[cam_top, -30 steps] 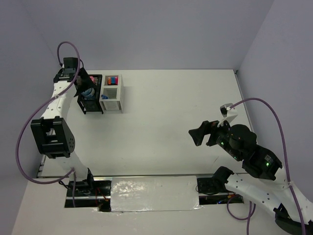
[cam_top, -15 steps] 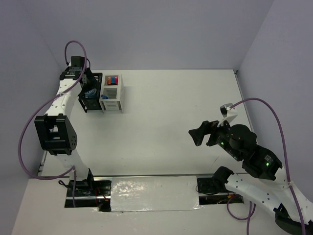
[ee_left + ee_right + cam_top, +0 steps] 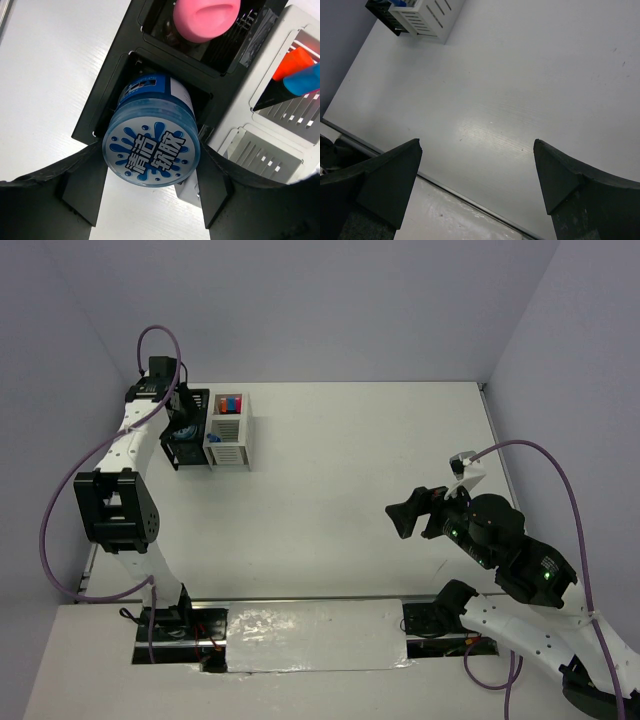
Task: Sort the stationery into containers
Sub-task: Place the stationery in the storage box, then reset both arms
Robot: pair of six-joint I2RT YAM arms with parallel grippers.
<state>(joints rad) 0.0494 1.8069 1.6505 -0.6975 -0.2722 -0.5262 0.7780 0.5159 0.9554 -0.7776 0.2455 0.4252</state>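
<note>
A round light-blue tin (image 3: 150, 150) with blue characters on its lid sits tilted, its lower end in a near compartment of the black box (image 3: 107, 85). My left gripper (image 3: 151, 165) is shut on the tin's sides. A pink cap (image 3: 205, 17) fills the black box's far compartment. Orange (image 3: 294, 61) and blue (image 3: 306, 84) caps stand in the white box (image 3: 260, 150) joined to it. From above, the left gripper (image 3: 180, 425) hangs over the black box (image 3: 190, 452), beside the white box (image 3: 230, 445). My right gripper (image 3: 405, 518) is open and holds nothing, far to the right.
The two boxes stand at the table's far left, close to the left wall (image 3: 60, 390). In the right wrist view they show at the top left (image 3: 415, 17), with bare white tabletop (image 3: 520, 90) below the open right gripper (image 3: 477, 170) and the table's near edge strip (image 3: 455, 195).
The left wrist has shifted a little right over the black box, still holding the tin. The right arm has not moved.
</note>
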